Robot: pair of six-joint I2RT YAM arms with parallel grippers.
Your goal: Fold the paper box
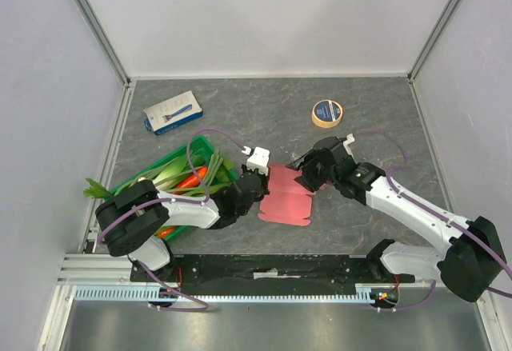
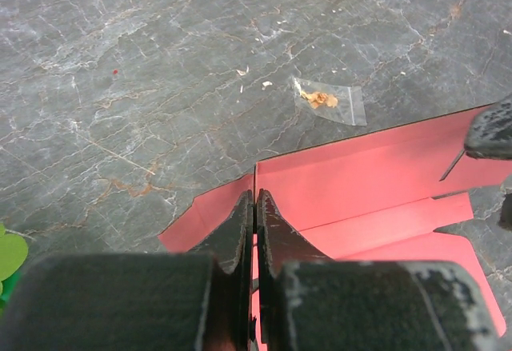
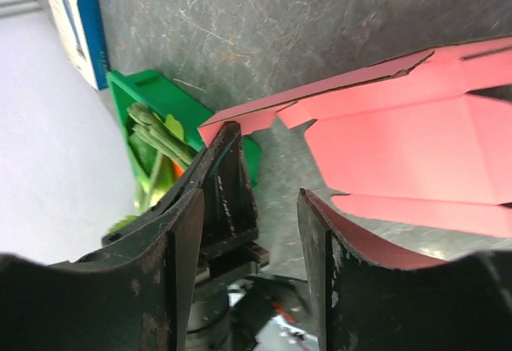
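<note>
Left hand (image 2: 254,201) pinches the paper box (image 2: 360,175); right hand (image 3: 268,167) stands open beside it.

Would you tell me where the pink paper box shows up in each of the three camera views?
Top external: the paper box lies mid-table, between the two arms.
Left wrist: it fills the lower right.
Right wrist: it spans the upper right.
Shared landmark: the green crate, left of the box in the top and right wrist views; the left wrist view misses it.
</note>
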